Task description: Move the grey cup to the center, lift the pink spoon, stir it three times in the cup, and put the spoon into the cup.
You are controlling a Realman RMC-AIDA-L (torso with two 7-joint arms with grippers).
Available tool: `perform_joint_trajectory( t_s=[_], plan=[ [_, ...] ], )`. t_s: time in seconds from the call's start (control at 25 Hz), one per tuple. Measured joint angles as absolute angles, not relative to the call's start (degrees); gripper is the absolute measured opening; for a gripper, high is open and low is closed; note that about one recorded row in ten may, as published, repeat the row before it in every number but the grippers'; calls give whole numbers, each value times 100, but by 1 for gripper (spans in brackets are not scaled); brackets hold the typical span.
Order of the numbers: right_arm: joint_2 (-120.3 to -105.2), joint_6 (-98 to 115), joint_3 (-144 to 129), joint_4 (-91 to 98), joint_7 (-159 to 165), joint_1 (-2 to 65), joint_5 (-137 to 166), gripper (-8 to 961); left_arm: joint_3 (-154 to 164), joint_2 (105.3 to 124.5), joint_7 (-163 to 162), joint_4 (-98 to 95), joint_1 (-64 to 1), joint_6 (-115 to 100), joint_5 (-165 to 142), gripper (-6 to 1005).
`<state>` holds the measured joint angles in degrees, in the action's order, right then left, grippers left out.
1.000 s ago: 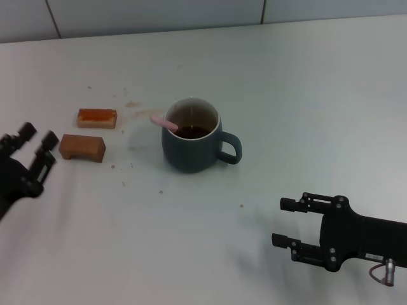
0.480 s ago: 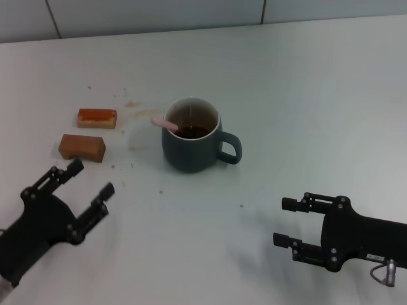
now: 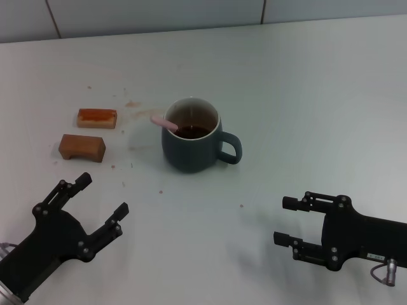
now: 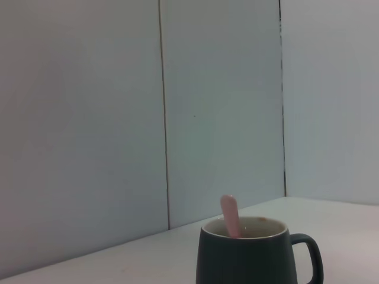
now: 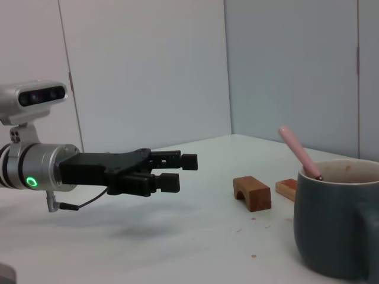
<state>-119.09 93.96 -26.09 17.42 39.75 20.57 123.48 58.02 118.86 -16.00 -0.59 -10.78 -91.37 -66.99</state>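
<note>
The grey cup (image 3: 192,136) stands near the middle of the white table, handle toward my right, with dark liquid inside. It also shows in the left wrist view (image 4: 249,254) and the right wrist view (image 5: 337,219). The pink spoon (image 3: 165,122) stands in the cup, its handle leaning over the left rim; it shows in the wrist views too (image 4: 231,216) (image 5: 298,151). My left gripper (image 3: 100,202) is open and empty at the front left, well clear of the cup. My right gripper (image 3: 285,221) is open and empty at the front right.
Two brown blocks lie left of the cup: one (image 3: 96,117) farther back and one (image 3: 82,147) nearer me. Brown crumbs and a stain (image 3: 133,104) dot the table between the blocks and the cup. A tiled wall (image 3: 191,13) rises behind the table.
My left gripper has swung from the left edge down and inward to the front left of the table. The right gripper, cup and spoon have not moved.
</note>
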Motion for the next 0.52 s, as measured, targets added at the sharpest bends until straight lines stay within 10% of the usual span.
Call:
perform_joint_trajectory(
  t_s=[0.52],
  plan=[
    [-11905,9396,-2610,1745,3901,2020,12348,639,5813,11857,-1790,-67,-1051,-9080,-6699,834]
  ],
)
